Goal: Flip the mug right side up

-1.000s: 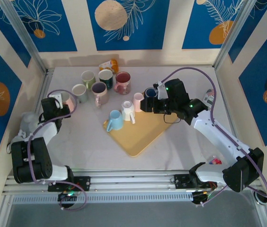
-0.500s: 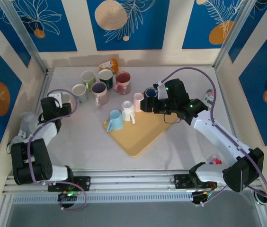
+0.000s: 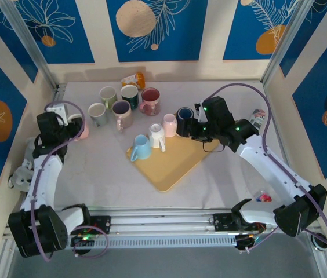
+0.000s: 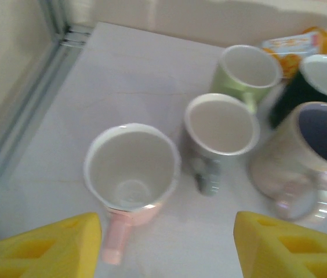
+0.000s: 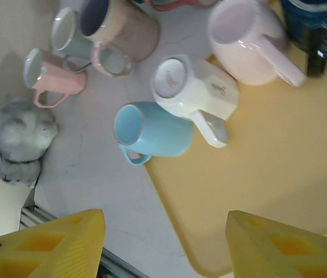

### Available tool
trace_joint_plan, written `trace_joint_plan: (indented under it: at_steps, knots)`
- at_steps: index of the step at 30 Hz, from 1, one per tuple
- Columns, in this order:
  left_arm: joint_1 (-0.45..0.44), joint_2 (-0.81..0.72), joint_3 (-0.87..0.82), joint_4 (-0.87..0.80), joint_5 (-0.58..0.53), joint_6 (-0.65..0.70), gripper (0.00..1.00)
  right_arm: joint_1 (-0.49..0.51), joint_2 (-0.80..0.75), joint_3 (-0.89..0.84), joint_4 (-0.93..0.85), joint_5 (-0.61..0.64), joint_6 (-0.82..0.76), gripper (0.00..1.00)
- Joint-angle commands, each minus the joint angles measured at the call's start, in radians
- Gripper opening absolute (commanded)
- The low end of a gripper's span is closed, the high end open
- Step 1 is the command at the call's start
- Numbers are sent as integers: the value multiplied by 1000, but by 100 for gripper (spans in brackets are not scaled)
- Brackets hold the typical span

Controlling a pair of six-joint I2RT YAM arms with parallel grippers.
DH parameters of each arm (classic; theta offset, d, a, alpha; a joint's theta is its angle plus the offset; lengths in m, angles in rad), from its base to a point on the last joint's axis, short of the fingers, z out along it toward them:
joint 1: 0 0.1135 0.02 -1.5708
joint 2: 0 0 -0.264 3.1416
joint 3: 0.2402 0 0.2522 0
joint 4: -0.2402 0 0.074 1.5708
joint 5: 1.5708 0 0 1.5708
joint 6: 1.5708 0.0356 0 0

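Counter (image 3: 111, 179): pale surface, all positions below referenced to the yellow tray (image 3: 172, 168), which lies cornerwise near the middle. Right gripper (image 5: 163, 223): over the tray's far right edge, yellow fingers apart, nothing between them. Left gripper (image 4: 166, 231): well left of the tray, fingers apart and empty, looking down on the pink mug (image 4: 131, 171). Grey plush toy (image 5: 21, 139): further left of the tray than the pink mug, against the side wall. Pink mug: on the counter well left of the tray, upright, mouth up, interior empty, handle pointing toward the left gripper, close to one finger but apart from it. White mug (image 5: 192, 87): on the tray's far left edge, inverted, base up with a faint mark on it, handle toward the tray's centre. Light blue mug (image 5: 152, 132): at the tray's left corner, just beside the white mug, inverted, base up; whether it sits on or off the tray edge I cannot tell. Pale pink mug (image 5: 239, 40): at the tray's far corner, inverted, base up. Dark blue mug (image 3: 184, 114): on the tray, at that far corner. Grey mug (image 4: 220, 130), pale green mug (image 4: 247, 72), dark green mug (image 4: 320, 81) and beige mug (image 4: 302, 150): clustered beyond the tray to its far left, all mouth up. Orange packet (image 3: 133, 79): beyond that cluster, by the back wall.
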Motion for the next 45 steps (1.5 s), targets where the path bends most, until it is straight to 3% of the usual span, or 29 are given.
trace_joint_plan:
  at_steps: [1,6,12,16,24,36,45]
  knots:
    - [-25,-36,67,-226,216,-73,62,10,32,62,-164,80,113,58]
    - [-127,-79,112,-382,344,-102,62,28,120,159,-267,119,-66,57]
    - [-241,-121,136,-491,326,-175,62,19,185,176,-221,60,-392,53]
    - [-318,-152,105,-432,332,-280,62,-12,245,179,-172,-3,-531,51]
    - [-496,-117,80,-287,267,-424,62,-53,393,205,-67,8,-688,51]
    - [-547,-72,80,-230,204,-482,61,-66,669,384,-45,50,-797,45]
    - [-575,-16,81,-215,194,-491,60,-88,668,323,55,60,-884,52]
